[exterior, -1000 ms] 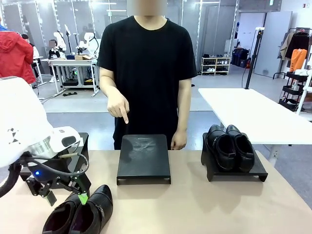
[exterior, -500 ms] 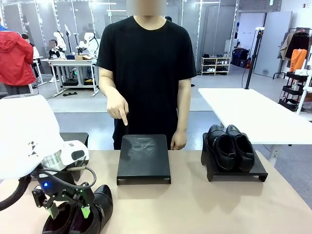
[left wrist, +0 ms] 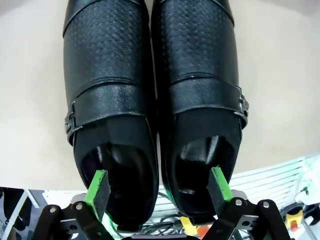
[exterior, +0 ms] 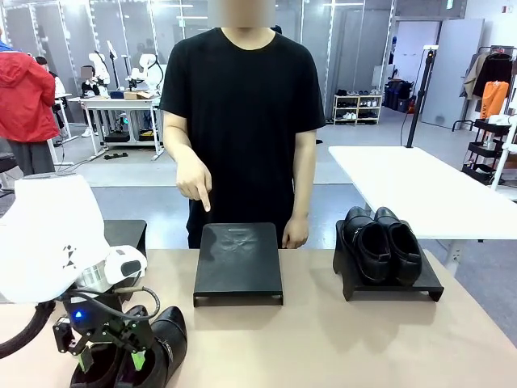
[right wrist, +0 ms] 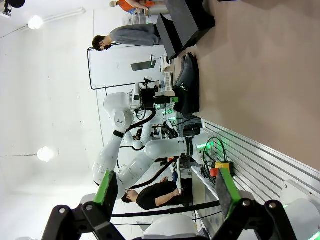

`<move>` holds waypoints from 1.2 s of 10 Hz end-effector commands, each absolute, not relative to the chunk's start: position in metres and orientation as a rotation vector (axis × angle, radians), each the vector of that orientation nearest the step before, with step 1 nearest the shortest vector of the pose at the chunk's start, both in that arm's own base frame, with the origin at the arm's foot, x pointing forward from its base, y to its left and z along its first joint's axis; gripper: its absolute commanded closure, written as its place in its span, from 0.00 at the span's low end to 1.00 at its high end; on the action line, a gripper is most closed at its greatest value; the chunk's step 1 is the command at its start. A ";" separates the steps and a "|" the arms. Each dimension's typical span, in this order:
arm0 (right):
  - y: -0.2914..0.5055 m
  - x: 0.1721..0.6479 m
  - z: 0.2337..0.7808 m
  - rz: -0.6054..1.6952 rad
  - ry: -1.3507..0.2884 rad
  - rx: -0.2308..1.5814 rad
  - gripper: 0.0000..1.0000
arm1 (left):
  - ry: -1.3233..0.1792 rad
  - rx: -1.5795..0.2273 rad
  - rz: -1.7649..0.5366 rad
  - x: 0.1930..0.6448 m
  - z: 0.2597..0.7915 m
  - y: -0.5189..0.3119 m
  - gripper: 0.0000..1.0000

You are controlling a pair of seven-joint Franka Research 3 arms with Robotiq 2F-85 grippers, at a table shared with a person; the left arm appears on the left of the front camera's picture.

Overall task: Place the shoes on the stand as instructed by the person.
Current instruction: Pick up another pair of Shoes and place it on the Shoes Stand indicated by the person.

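The near shoes (exterior: 166,335) lie on the table (exterior: 339,339) at the left; the middle stand (exterior: 238,263) is farther back; the other shoes (exterior: 382,242) sit on the right stand (exterior: 428,284); the person (exterior: 242,121) stands behind.

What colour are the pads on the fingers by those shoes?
Green pads; left wrist view shows them best.

Glossy black shoes (left wrist: 107,100) — dotted texture on the toes; green pads (left wrist: 98,192); beige table (left wrist: 30,100).

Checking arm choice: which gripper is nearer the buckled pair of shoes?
Left. The left gripper hangs open over the buckled shoes, a finger at each opening; the right gripper, open, is far off from them.
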State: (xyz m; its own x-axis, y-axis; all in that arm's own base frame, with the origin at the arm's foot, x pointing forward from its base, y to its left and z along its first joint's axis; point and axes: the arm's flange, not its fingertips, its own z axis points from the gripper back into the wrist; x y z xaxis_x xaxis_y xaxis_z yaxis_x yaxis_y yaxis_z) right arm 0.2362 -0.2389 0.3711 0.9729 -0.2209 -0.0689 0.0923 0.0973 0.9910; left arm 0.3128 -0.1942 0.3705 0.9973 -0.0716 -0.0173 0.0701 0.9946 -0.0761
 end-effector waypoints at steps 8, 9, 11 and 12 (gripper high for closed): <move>-0.239 0.233 0.372 -0.222 -0.106 1.464 0.00 | 0.031 -0.056 -0.068 0.301 0.332 -0.177 1.00; -0.239 0.233 0.372 -0.222 -0.106 1.464 0.00 | 0.032 -0.060 -0.069 0.301 0.332 -0.177 1.00; -0.239 0.233 0.372 -0.222 -0.106 1.464 0.00 | 0.036 -0.070 -0.078 0.303 0.335 -0.177 0.97; -0.239 0.233 0.372 -0.222 -0.106 1.464 0.00 | 0.036 -0.071 -0.080 0.303 0.336 -0.177 1.00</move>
State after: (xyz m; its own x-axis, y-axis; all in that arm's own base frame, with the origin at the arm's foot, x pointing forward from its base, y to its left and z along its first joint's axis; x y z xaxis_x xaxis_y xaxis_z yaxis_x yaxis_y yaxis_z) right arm 0.2362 -0.2389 0.3711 0.9729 -0.2209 -0.0689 0.0923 0.0973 0.9910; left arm 0.3192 -0.1923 0.3469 0.9971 -0.0647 -0.0390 0.0621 0.9961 -0.0633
